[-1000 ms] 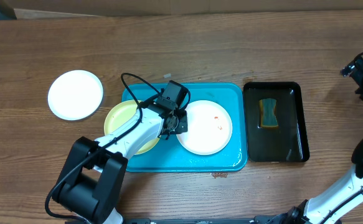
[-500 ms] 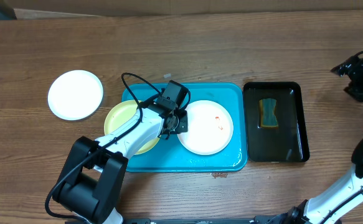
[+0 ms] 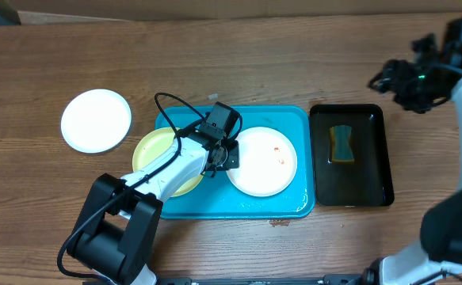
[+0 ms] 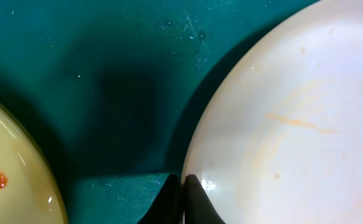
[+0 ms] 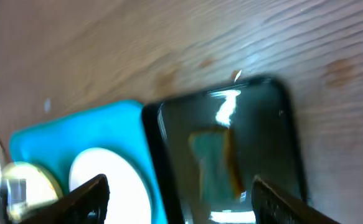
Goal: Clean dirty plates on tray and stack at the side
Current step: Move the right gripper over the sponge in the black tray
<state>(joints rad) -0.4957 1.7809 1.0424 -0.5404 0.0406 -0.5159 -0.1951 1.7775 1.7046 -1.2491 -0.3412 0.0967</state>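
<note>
Left claw [image 4: 182, 186], pinched shut on the left rim of the white plate [image 3: 262, 161] inside the tray [image 3: 294, 119]; right claw [image 5: 180, 186], empty and wide open, hovers beyond the black tray [image 3: 365, 178] just right of the tray, with the sponge [image 3: 341, 143] there lying robotward of it, long axis front-to-back, nearer this arm.

Left claw [image 4: 182, 182] pinched tight, down low; right claw [image 5: 178, 190] spread wide, high aloft.

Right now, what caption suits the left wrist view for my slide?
Left gripper shut on the white plate, on the turquoise tray; smeared yellow plate beside it.
</note>
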